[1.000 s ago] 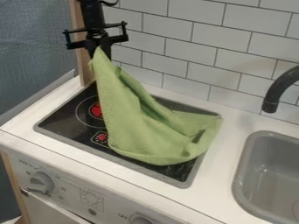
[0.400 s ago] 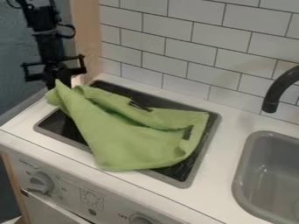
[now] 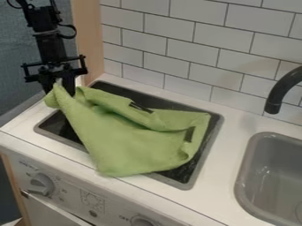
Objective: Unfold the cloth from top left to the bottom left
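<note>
1. Claw (image 3: 58, 89): moved toward the view's left and lower since the first frame; fingers parted since the second.
2. Cloth (image 3: 133, 141): raised end carried left and lowered with the claw; near edge slid slightly toward the front between the last two frames.
3. Claw, state: fingers slightly apart, tip of the cloth between them; located at the upper left, above the left edge of the tabletop (image 3: 227, 154).
4. Cloth, description: green, one piece, rumpled; spread over most of the hob (image 3: 56, 124), its left end rising to a peak at the claw. Near corner lay past the hob's front rim, over the tabletop. Far side was folded over, with a ridge running toward the right; two dark patches showed on it.
5. Hob: black, grey-rimmed, set in the white tabletop; parts showed at the left, far and right sides of the cloth.
6. Sink (image 3: 265, 165): grey, right of the hob. Black tap (image 3: 287, 84) stood behind it.
7. Wall (image 3: 194, 44): white tiles, behind the tabletop. Wooden post (image 3: 88, 35) stood just right of the arm (image 3: 50, 46).
8. Knob (image 3: 41, 183): on the front panel, lower left.
</note>
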### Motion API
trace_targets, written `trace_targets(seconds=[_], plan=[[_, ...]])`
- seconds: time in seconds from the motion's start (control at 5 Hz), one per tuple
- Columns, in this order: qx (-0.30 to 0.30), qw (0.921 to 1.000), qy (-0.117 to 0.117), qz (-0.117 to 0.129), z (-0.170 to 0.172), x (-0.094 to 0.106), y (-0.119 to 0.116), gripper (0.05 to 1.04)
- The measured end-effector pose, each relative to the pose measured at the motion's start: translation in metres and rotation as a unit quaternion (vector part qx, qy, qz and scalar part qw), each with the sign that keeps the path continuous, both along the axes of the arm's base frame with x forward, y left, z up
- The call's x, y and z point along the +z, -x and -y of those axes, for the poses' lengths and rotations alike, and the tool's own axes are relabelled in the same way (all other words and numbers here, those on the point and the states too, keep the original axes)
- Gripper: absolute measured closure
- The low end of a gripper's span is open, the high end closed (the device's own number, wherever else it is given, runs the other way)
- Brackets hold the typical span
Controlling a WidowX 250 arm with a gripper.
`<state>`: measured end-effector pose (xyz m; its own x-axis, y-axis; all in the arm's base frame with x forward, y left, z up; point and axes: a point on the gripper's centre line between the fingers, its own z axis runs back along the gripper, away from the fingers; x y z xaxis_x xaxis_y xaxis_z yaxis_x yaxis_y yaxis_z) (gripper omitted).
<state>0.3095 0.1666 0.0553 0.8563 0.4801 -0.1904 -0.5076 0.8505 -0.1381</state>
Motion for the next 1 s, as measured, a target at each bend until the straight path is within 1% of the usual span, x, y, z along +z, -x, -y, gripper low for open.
trace_targets(seconds=[0.2, 0.4, 0.6, 1.0], plan=[[0.004, 1.0000, 0.003, 0.003, 0.002, 0.002, -0.001, 0.219], [0.006, 0.9995, -0.005, 0.030, 0.006, 0.023, -0.003, 0.064], [0.010, 0.9984, -0.006, 0.055, 0.011, 0.041, -0.004, 0.077], [0.004, 0.9955, -0.019, 0.093, 0.019, 0.072, -0.007, 0.085]])
